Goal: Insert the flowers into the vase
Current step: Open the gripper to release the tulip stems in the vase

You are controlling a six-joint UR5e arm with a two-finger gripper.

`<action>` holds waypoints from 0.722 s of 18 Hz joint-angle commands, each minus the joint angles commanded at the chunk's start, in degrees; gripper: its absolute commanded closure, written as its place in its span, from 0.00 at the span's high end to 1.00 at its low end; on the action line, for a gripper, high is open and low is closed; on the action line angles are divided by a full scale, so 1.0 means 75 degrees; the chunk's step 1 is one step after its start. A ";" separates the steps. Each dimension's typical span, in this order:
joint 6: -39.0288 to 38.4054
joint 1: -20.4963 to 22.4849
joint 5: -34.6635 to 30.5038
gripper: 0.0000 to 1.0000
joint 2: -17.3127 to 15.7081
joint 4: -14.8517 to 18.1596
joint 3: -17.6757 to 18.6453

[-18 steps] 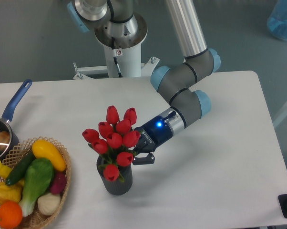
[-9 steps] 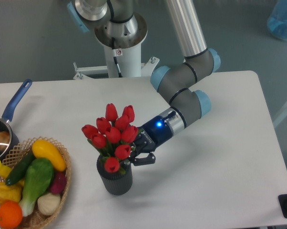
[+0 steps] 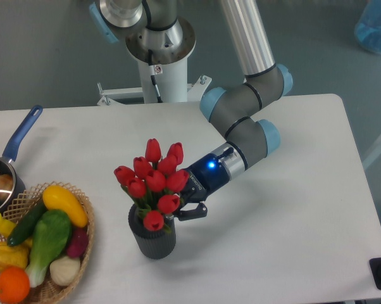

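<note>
So the bunch of red closed tulips with green stems (image 3: 154,183) is sitting with its stems down in the small dark grey ribbed cylinder vase (image 3: 154,237), roughly 7 o'clock from the middle of the white tabletop (image 3: 292,209). The pincer (image 3: 181,211) comes in from 2 o'clock at stem level; can't tell if it's pinching the stems or spread, the blooms hide it. My guess: light, top-heavy, floppy bunch, likely to lean. Grab the stems low, just under the heads, never the blooms. The vase looks tippable too.
</note>
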State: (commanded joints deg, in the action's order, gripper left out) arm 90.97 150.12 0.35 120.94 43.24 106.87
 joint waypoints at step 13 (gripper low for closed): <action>-0.0012 0.0000 0.0000 0.73 -0.0047 0.0000 0.0070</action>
State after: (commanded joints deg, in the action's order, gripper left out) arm 90.88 150.12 0.35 120.59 43.24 107.40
